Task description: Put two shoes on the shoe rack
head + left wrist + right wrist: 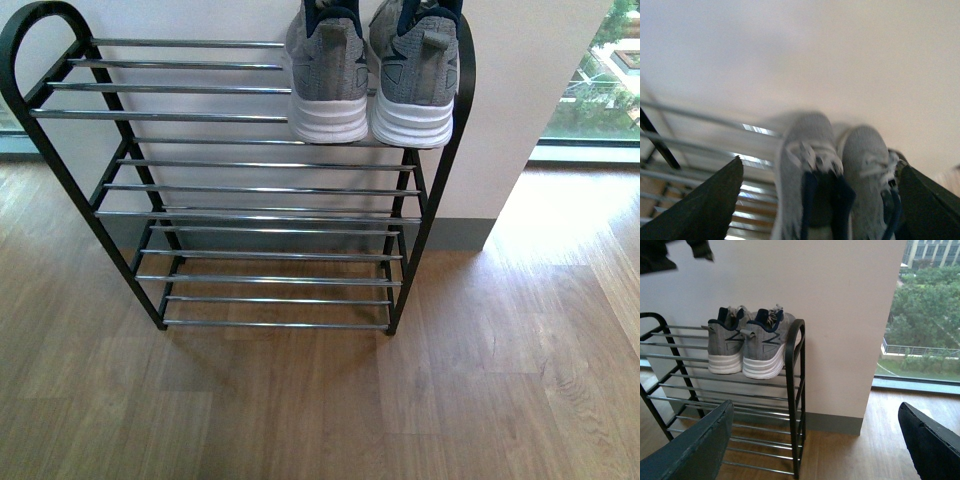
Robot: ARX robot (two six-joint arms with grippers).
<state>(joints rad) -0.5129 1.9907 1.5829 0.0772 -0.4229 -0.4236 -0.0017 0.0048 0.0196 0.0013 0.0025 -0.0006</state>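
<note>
the front view looks at the shoe rack [200, 115] head on, standing on a wood floor [330, 410] against a pale wall [540, 70]. the two shoes [327, 80] sit side by side and touching on its top tier, at the end by the right-hand frame, with their heels and white soles facing the camera. neither arm shows in this view.

the left wrist view is blurred and looks down onto the pair from above, showing the laces and dark navy collars that the front view cuts off. the left gripper [820, 164] has its jaws spread wide, one dark finger [705, 205] over the chrome bars and the other beside the outer shoe. i cannot tell if that one touches it.

the right wrist view sees the rack from off to the side, and best shows a window [925, 315] with trees. the right gripper [815, 406] is well apart from the rack, with its jaws wide apart in open air.
</note>
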